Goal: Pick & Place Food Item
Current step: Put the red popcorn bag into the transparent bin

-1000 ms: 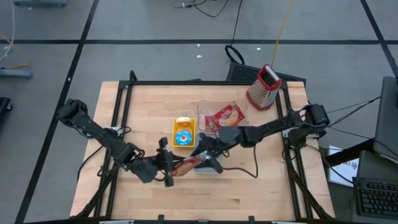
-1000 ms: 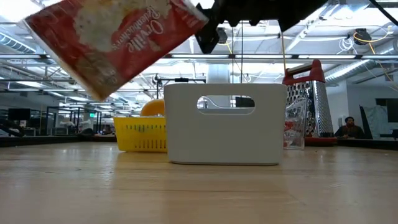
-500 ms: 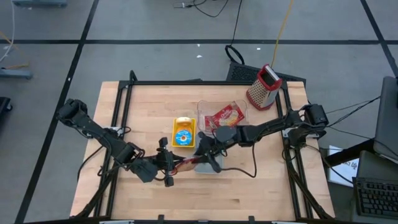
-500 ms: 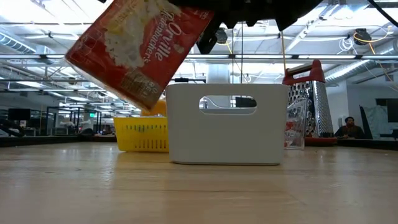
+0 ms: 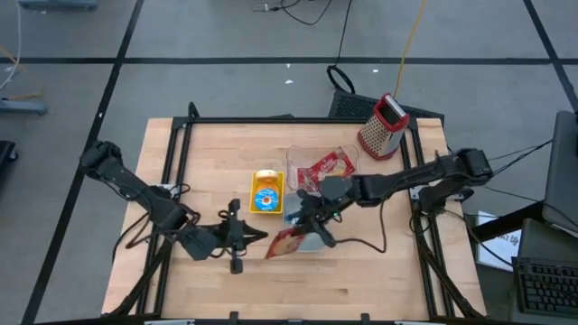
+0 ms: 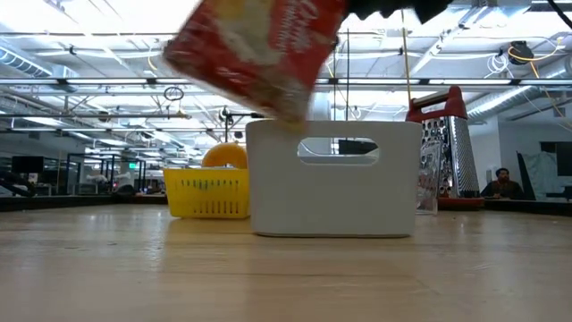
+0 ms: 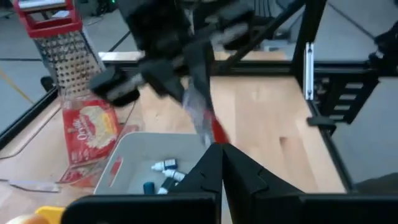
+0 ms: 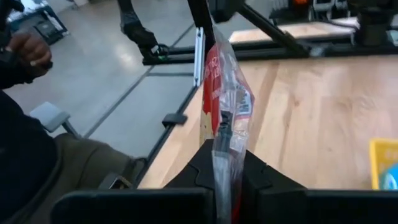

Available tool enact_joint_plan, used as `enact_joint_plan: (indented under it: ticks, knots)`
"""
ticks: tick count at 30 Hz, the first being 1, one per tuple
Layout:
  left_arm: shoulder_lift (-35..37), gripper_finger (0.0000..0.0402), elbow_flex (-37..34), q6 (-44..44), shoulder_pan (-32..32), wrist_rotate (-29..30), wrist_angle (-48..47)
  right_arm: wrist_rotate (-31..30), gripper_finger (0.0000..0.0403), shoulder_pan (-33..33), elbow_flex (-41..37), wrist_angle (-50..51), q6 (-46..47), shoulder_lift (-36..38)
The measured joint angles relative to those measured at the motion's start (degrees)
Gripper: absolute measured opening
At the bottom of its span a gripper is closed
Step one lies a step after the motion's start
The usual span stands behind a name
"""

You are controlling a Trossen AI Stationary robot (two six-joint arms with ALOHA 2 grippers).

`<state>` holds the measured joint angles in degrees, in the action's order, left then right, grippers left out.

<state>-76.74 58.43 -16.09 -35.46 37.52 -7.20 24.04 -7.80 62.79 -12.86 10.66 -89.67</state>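
A red popcorn bag [image 5: 284, 245] hangs in the air over the left end of the white bin [image 6: 331, 190]; the low view shows the popcorn bag [image 6: 257, 49] tilted above the bin's rim. My right gripper [image 5: 305, 227] comes in from the table's right and is shut on the bag. My left gripper [image 5: 257, 236] reaches in from the table's left, its fingers shut near the bag's left corner. The bin stands on the table and holds small bottles [image 7: 163, 167]. My left gripper has its shut fingertips [image 7: 211, 155] just off the bag's near end [image 7: 213, 134], coming almost level from the table's left. The bag is clear of the tips. My right gripper pinches the bag's edge [image 8: 222, 134] between its two fingers, coming almost level from the table's right. The bag stands edge-on in the hold, lifted clear and stretched away from the fingers toward the left gripper.
A yellow basket [image 5: 266, 191] with a round item sits behind the bin. A clear tray with another popcorn bag [image 5: 323, 167] lies at the back. A red-topped grater [image 5: 383, 126] stands at the far right corner. A seated person [image 8: 25, 124] is beyond the table's near edge.
My right gripper has shut on the bag and risen a little. The bag has swung toward the table's right, over the bin's left end, and tipped steeper. My left gripper has stayed about where it was, still shut.
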Motion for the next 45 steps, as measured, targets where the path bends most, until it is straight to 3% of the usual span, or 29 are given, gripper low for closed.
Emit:
enact_joint_plan:
  ticks: [4,7,16,19,21,26,33,39,45]
  knots:
    - [1.4,0.0002,-0.1,1.3,0.1,0.0,-0.8,-2.7,0.0008,-0.1,-2.9,5.0,-0.5,5.3]
    - [2.0,0.0011,0.0,1.4,0.0,0.0,-0.2,-9.0,0.0008,0.1,-6.2,7.4,0.2,10.9]
    - [1.6,0.0022,-0.1,1.2,1.5,-0.2,-0.3,-48.9,0.0008,0.3,-18.0,2.7,2.6,28.0]
    - [1.7,0.0014,-0.1,1.2,2.0,-0.2,-0.2,-62.6,0.0008,0.3,-22.5,1.0,4.6,29.7]
    - [1.7,0.0008,-0.1,1.1,2.4,-0.2,-0.3,-67.9,0.0008,0.3,-25.5,0.7,6.6,29.6]
    - [1.7,0.0005,-0.1,1.1,3.4,-0.2,-0.3,-68.6,0.0008,0.7,-29.4,-1.5,12.5,26.8]
    - [1.7,0.0025,-0.1,-0.6,4.7,-0.2,-0.2,-65.7,0.0008,0.7,-29.8,-13.6,12.2,21.1]
    - [1.7,0.0026,-0.1,-0.9,4.9,-0.2,0.3,-65.7,0.0009,1.4,-29.8,-16.9,14.4,14.1]
    - [1.7,0.0026,-0.1,-0.9,5.1,-0.2,1.1,-64.4,0.004,1.4,-29.8,-21.6,16.7,10.5]
